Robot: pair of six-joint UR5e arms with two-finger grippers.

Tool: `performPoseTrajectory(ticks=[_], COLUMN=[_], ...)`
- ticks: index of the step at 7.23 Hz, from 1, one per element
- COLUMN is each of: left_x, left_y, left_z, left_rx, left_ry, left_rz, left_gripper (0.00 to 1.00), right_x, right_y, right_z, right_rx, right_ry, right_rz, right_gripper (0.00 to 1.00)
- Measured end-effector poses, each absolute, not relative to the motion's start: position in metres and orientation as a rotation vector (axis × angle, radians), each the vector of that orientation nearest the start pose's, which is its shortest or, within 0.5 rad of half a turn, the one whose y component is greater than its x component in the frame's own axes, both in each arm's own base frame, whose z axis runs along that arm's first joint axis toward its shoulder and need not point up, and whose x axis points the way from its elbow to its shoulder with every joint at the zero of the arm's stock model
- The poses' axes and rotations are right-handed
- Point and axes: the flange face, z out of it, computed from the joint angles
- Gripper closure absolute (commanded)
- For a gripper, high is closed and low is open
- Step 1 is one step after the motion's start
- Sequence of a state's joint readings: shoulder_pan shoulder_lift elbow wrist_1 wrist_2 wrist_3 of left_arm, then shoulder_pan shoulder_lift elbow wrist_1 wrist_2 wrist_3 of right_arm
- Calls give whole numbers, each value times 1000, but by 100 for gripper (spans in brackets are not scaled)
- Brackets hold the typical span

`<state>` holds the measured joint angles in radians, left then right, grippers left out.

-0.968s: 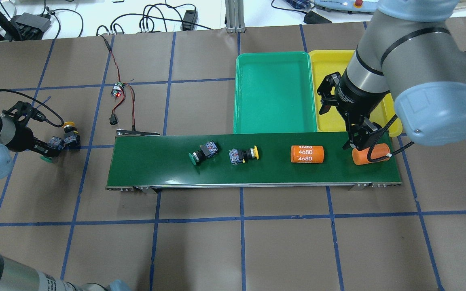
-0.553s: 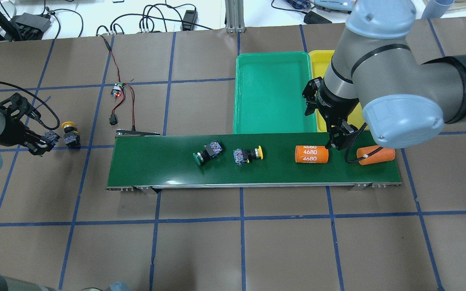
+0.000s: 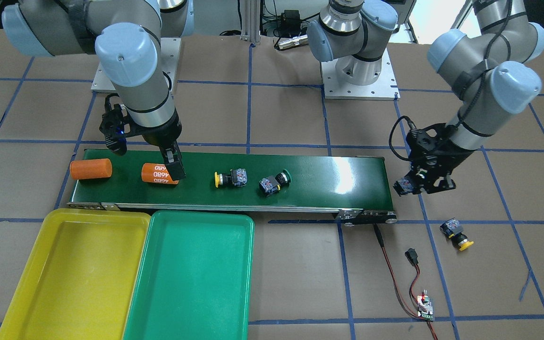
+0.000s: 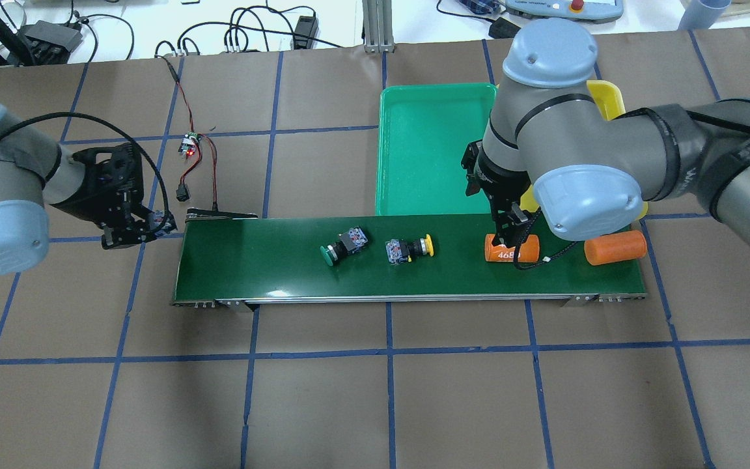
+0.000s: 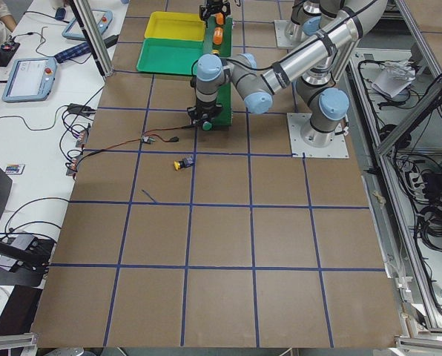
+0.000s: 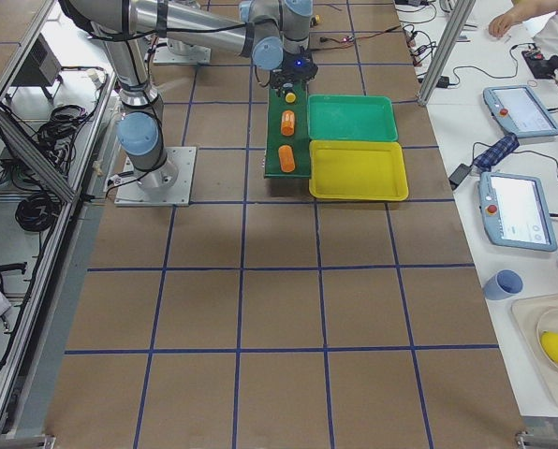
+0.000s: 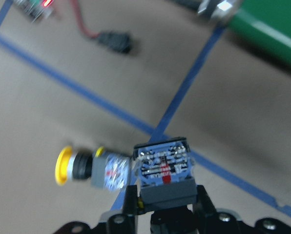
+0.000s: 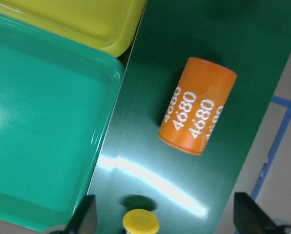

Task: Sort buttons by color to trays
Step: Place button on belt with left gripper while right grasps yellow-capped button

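Front view: yellow button (image 3: 229, 178) and green button (image 3: 274, 182) are seen lying near each other on the belt (image 3: 328, 179), neither in a tray. Green tray (image 3: 191, 278) and yellow tray (image 3: 73, 274) are set side by side just beside the belt. A table button (image 3: 456, 233) (yellow cap) is seen off the belt.

Overhead: right gripper (image 4: 512, 229) is hung over the 4680 cylinder (image 4: 525, 251). Left gripper (image 4: 147, 225) is held just off the belt's other end.

Left wrist: held button (image 7: 162, 168) is pinched between the fingers (cap hidden, colour unclear), above the table button.

Right wrist: fingers (image 8: 87, 214) are spread wide over the belt, with the yellow button's cap seen between them at the bottom edge.
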<state>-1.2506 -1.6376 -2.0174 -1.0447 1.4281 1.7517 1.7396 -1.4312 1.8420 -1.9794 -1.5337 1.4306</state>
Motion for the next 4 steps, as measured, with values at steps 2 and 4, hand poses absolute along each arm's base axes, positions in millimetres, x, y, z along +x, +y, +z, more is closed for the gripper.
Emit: performPoseTrajectory(ticks=[2,4], left_x=[-79,-152], left_y=[-485,-467], left_z=[294,283], left_rx=[2352,2523], left_ry=[2218,2051], left_rz=[-179,-140], left_gripper=[77,32], right_x=[250,264], right_y=[-499,-500], right_z=[301,285], right_rx=[1854,1847], right_ry=[2469,2476], right_rz=[-4,1], right_gripper=[0,0])
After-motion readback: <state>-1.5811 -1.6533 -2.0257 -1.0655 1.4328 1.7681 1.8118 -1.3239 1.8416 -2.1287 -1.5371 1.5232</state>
